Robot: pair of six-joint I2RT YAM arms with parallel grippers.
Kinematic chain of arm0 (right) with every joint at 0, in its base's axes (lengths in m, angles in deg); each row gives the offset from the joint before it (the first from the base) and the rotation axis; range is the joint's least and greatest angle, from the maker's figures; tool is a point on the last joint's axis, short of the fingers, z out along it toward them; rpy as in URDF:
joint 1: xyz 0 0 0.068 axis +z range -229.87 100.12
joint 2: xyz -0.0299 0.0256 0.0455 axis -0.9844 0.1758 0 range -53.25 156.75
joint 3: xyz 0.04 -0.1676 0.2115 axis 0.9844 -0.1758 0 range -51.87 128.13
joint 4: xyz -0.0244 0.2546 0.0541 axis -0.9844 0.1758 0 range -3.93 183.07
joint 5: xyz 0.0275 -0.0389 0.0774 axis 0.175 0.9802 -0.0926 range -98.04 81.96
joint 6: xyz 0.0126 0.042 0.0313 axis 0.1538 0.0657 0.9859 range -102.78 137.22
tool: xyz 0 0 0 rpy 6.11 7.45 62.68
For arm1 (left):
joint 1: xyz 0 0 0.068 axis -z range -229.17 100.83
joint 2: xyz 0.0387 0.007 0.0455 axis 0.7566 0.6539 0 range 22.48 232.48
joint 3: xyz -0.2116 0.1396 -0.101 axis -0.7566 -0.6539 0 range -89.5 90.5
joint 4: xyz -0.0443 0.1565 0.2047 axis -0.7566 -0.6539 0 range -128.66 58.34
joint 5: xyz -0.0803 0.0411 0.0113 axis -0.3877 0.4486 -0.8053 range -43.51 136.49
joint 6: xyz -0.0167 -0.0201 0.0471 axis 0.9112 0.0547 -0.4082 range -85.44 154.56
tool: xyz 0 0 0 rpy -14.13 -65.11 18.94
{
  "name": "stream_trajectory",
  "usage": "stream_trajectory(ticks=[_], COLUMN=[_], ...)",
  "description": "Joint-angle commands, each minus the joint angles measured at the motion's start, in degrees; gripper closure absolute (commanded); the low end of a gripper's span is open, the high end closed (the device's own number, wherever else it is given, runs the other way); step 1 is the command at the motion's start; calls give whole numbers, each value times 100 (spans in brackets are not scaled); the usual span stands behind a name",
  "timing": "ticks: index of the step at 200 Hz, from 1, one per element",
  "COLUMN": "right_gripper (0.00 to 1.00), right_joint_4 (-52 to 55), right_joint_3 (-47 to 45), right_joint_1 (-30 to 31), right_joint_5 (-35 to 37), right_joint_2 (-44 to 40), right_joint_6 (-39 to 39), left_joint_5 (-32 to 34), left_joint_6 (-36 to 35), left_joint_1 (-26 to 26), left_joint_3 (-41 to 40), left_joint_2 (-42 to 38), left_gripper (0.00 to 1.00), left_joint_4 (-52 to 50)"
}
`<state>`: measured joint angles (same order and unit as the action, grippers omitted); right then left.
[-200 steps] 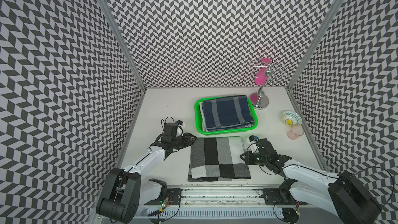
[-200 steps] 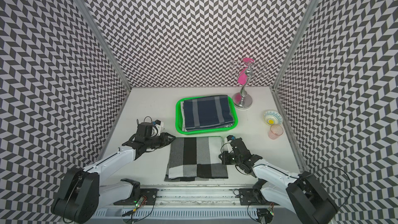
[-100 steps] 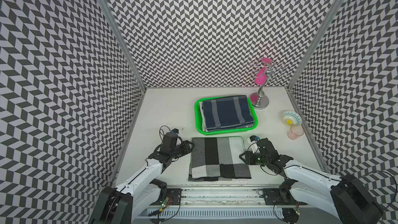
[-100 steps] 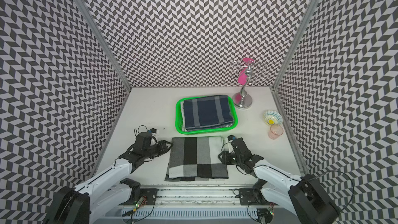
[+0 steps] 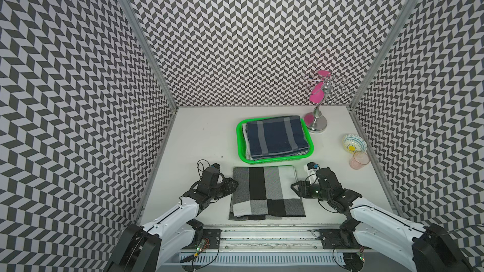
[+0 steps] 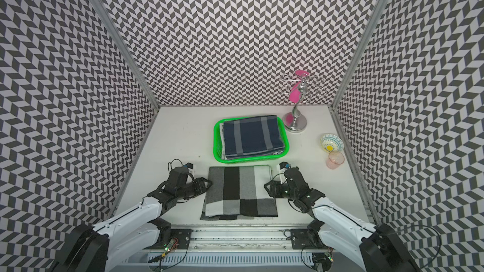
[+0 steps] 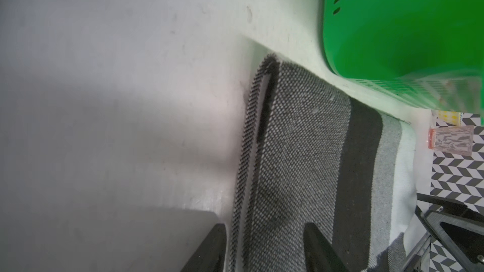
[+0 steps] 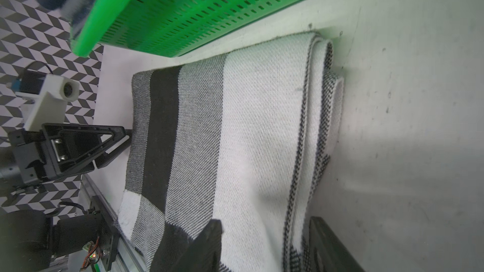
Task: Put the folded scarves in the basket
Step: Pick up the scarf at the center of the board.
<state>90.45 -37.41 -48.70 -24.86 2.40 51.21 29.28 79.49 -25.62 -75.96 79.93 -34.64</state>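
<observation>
Scarf (image 5: pixel 267 192) lies flat, stripes running toward the basket (image 5: pixel 239 139) just beyond.

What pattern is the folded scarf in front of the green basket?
The folded scarf: black, grey and white blocks, clearest in a top view.

Scarf (image 5: pixel 267 192): knitted, in blocks and stripes of black, grey and white. It is folded into a flat rectangle of several layers and lies flat on the table (image 5: pixel 204 137).

- One side edge sits between the parted jaws of the left gripper (image 5: pixel 234 187).
- The opposite folded edge sits between the parted jaws of the right gripper (image 5: pixel 293 188).
- The wrist views show the layers gaping slightly at both edges.

Basket (image 5: pixel 239 139): bright green plastic, shallow, rectangular, with slotted walls and rounded corners.

- It stands upright beyond both sets of jaws, just past the scarf's far edge, with a narrow strip of table between them.
- It holds a stack of folded cloth; the top piece is a navy cloth (image 5: pixel 275 137) with grey stripes.
</observation>
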Motion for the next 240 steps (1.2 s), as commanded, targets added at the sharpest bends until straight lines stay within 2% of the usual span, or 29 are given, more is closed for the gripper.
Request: stream_trajectory(ticks=[1,7,38,82,118,138,150,157,163,171,199,240], right_gripper=[42,42,42,42,43,44,44,44,44,44,45,46], right_joint_4=[-128,-163,-342,-314,-404,-391,-383,-409,-444,-485,-629,-880], right_joint_3=[77,70,29,48,19,18,11,-11,-29,-52,-75,-127], right_joint_1=[-41,-43,-50,-49,-49,-46,-49,-45,-46,-50,-50,-42], right_joint_5=[-221,-285,-429,-285,-331,-335,-299,-280,-278,-335,-468,-590], right_joint_2=[270,358,628,577,621,591,554,537,542,575,781,937], right_joint_6=[-113,-148,-213,-270,-299,-319,-311,-290,-274,-269,-319,-315], left_joint_5=[47,6,-120,72,-289,62,185,166,88,28,217,254], left_joint_6=[-23,-28,-34,252,-101,-148,-146,-105,-78,-47,-141,-103], left_joint_1=[93,119,205,199,209,272,293,299,291,296,416,550], left_joint_3=[-167,-176,-183,-359,-367,-317,-419,-520,-605,-633,-554,-667], left_joint_2=[245,306,585,391,429,279,137,94,99,150,406,543], left_gripper=[4,1,1,1,1,1,12,23,39,48,36,35], left_joint_4=[48,113,333,176,341,61,128,246,384,388,113,405])
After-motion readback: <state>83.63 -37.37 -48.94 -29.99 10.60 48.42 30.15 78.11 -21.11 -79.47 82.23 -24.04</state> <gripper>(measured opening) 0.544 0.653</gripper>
